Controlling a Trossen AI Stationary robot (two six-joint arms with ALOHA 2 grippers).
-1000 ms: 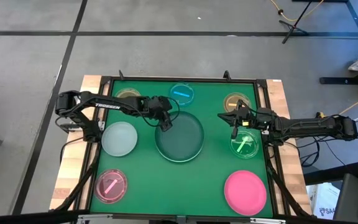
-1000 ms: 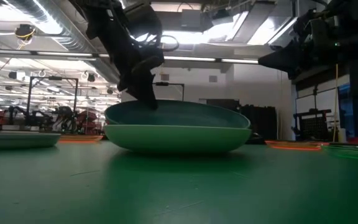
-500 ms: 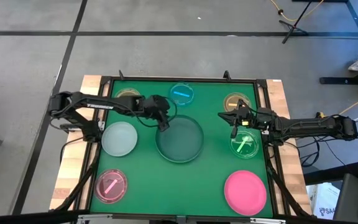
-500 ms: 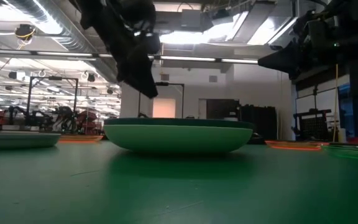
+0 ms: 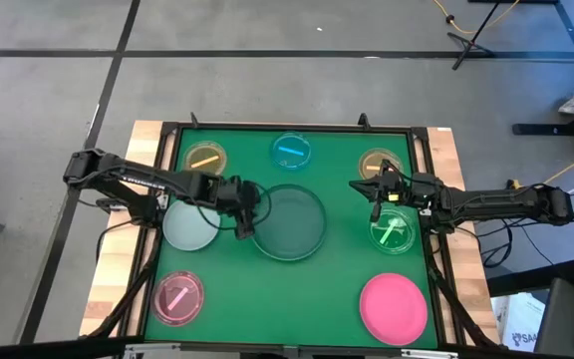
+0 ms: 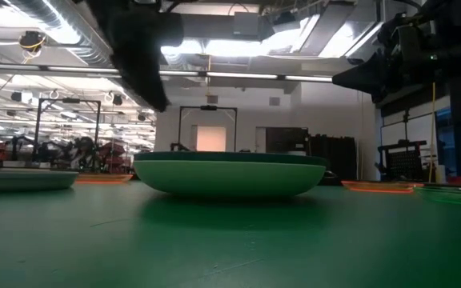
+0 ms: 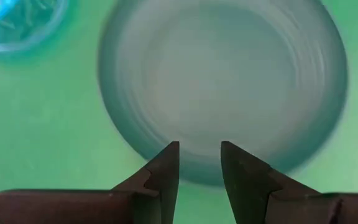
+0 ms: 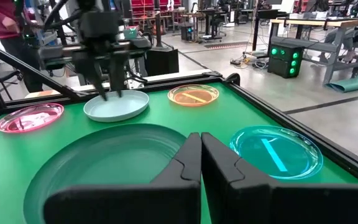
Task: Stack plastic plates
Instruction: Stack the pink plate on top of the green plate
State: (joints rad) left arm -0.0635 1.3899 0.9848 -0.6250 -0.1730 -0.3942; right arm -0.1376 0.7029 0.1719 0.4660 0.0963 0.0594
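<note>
- Left end effector hovers with fingers slightly parted and empty, between the light green plate and the dark teal plate, which is at the desk centre.
- Right end effector has fingers closed and empty, above the small green plate.
- Low view hides the teal plate's inside.

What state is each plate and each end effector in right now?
Dark teal plate: nested in a light green plate, released.
Grey plate: lying flat, alone.
Pink large plate: flat, unstacked.
Blue small plate: flat, unstacked.
Left end effector: open, empty, at the teal plate's edge.
Right end effector: shut, empty.
</note>
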